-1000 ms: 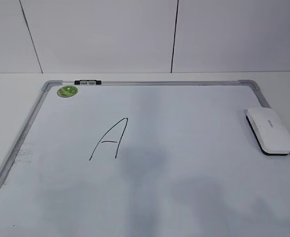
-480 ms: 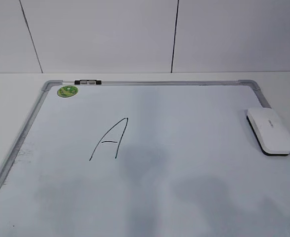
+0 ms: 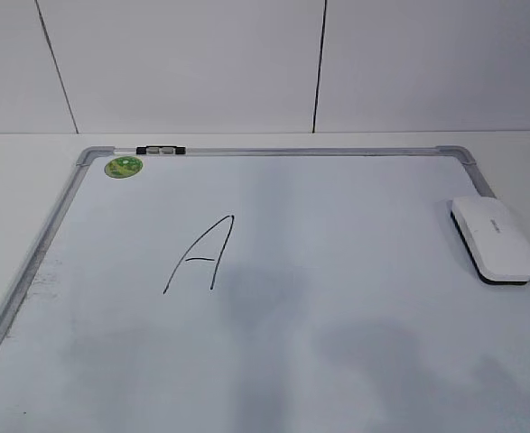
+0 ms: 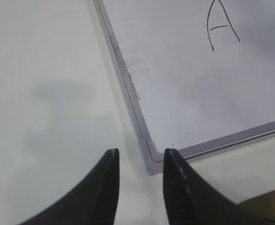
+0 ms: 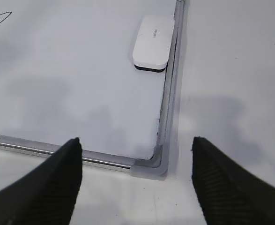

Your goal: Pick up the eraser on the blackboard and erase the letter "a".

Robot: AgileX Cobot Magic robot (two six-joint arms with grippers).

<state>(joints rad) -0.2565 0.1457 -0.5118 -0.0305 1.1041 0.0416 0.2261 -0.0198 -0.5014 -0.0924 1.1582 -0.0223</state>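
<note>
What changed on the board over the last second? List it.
Nothing visibly changed. The eraser lies at the right edge of the blackboard, untouched; the letter is unerased, and the green sticker sits at the top left corner. No gripper shows in the exterior view.

The blackboard [image 3: 337, 271] has a smooth, faintly glossy white face and a dull grey metal frame [image 3: 30, 262]. The eraser [image 3: 494, 239] looks like smooth white plastic over a thin matt black base. Ribbed black fingers [image 5: 221, 187] look matt.
</note>
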